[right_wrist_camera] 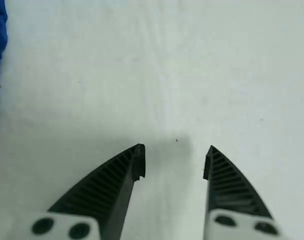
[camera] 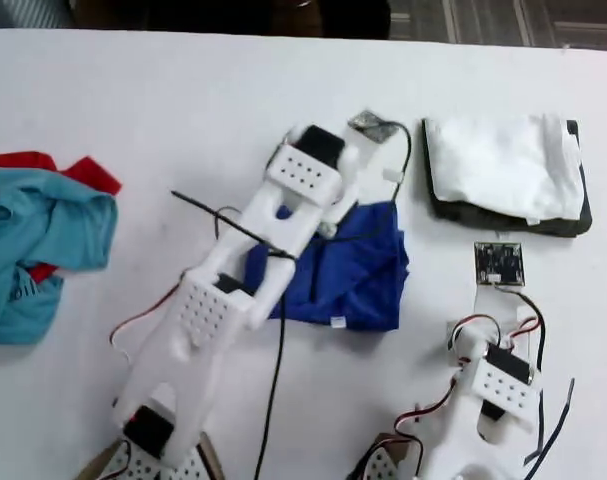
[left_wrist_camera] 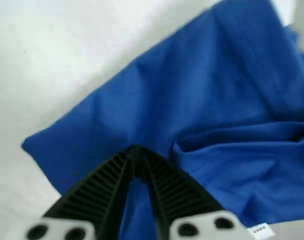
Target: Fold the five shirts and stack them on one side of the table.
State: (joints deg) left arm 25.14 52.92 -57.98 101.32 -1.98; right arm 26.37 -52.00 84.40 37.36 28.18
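The blue shirt (camera: 363, 270) lies rumpled and part-folded at the middle of the counter (camera: 133, 90). The left gripper (left_wrist_camera: 135, 152) has its fingers pinched together on a pucker of that cloth. This shirt's fold looks to be the step in hand. Next, the pinched cloth wants carrying across the body and laying flat. At two o'clock a white shirt (camera: 498, 165) sits on a dark shirt (camera: 578, 222), probably the stack. At nine o'clock the teal shirt (camera: 43, 235) and red shirt (camera: 93, 172) lie unfolded. At five o'clock the right gripper (right_wrist_camera: 174, 155) hangs over bare counter, fingers wide.
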